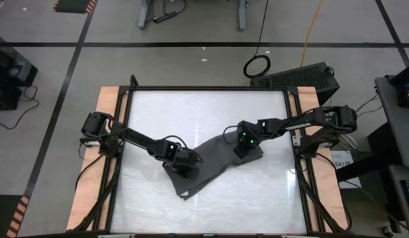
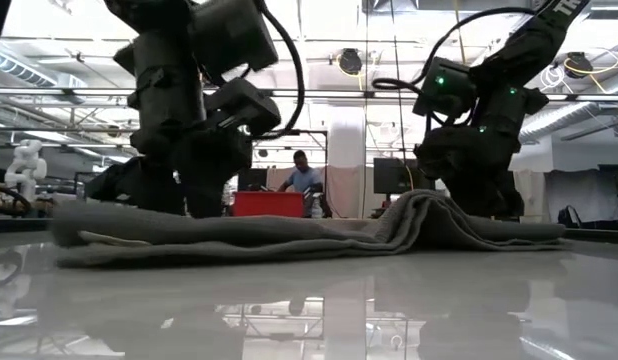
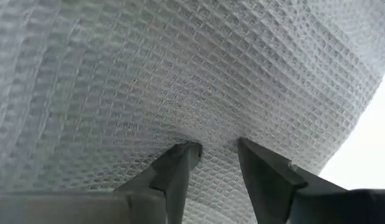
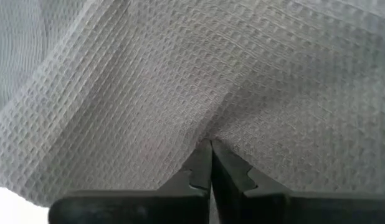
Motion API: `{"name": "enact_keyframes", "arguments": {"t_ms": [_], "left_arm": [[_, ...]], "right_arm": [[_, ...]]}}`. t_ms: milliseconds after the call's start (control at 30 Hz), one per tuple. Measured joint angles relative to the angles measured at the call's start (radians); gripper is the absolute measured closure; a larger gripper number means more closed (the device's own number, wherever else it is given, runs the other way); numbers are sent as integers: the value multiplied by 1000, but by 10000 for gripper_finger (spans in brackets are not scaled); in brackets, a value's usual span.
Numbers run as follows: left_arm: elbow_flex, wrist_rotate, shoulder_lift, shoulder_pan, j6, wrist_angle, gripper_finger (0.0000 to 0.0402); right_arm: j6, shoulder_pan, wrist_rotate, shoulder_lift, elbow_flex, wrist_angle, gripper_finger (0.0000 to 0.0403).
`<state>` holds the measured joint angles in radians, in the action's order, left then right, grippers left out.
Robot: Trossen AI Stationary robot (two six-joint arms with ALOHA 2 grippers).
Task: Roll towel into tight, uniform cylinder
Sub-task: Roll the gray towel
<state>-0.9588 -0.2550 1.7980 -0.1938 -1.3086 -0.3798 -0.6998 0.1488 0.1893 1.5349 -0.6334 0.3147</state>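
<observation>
The dark grey towel (image 1: pixel 214 165) lies crumpled in a slanting strip on the white table (image 1: pixel 191 112), its waffle weave filling both wrist views. My left gripper (image 1: pixel 184 168) stands over the towel's near-left end, pointing steeply down, with its fingers a little apart (image 3: pixel 218 148). My right gripper (image 1: pixel 244 142) is shut at the towel's far-right end (image 4: pixel 210 144). There the cloth rises in a low ridge (image 2: pixel 419 205). The rest of the towel (image 2: pixel 249 235) lies flat in soft layers on the table. My left gripper sets both fingertips (image 3: pixel 189 150) on the towel's upper surface near its near-left end, coming from above and slanting down. The cloth (image 3: pixel 217 138) puckers slightly between the parted tips and stays flat on the table. My right gripper pinches a small raised crease of the towel (image 4: pixel 211 127) between its fingertips, from above and slanting down. Creases run out from the tips. One layer or several, I cannot tell. The towel still rests on the table around it.
Bare white table surface (image 1: pixel 211 218) lies around the towel on all sides. A black frame (image 1: pixel 290 132) and wooden side boards (image 1: pixel 105 132) border the table. Beyond the far edge, in the low view, a person (image 2: pixel 304 175) stands behind a red box (image 2: pixel 267 203).
</observation>
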Motion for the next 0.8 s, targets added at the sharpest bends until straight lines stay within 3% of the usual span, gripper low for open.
{"name": "enact_keyframes", "arguments": {"t_ms": [267, 400, 500, 700, 800], "left_arm": [[2, -319, -113, 8, 170, -8, 253], [2, -377, -202, 12, 228, -9, 253], [1, -322, -273, 25, 284, 1, 253], [0, 24, -334, 46, 510, -102, 253], [11, 42, -317, 51, 618, -114, 253]], "right_arm": [[-116, 7, -10, -108, 7, 60, 403], [-173, 21, -15, -209, -32, 96, 403], [-250, 3, -26, -271, -67, 103, 403], [-527, -88, -127, -316, -139, 221, 403], [-677, -134, -148, -299, -158, 318, 403]]}}
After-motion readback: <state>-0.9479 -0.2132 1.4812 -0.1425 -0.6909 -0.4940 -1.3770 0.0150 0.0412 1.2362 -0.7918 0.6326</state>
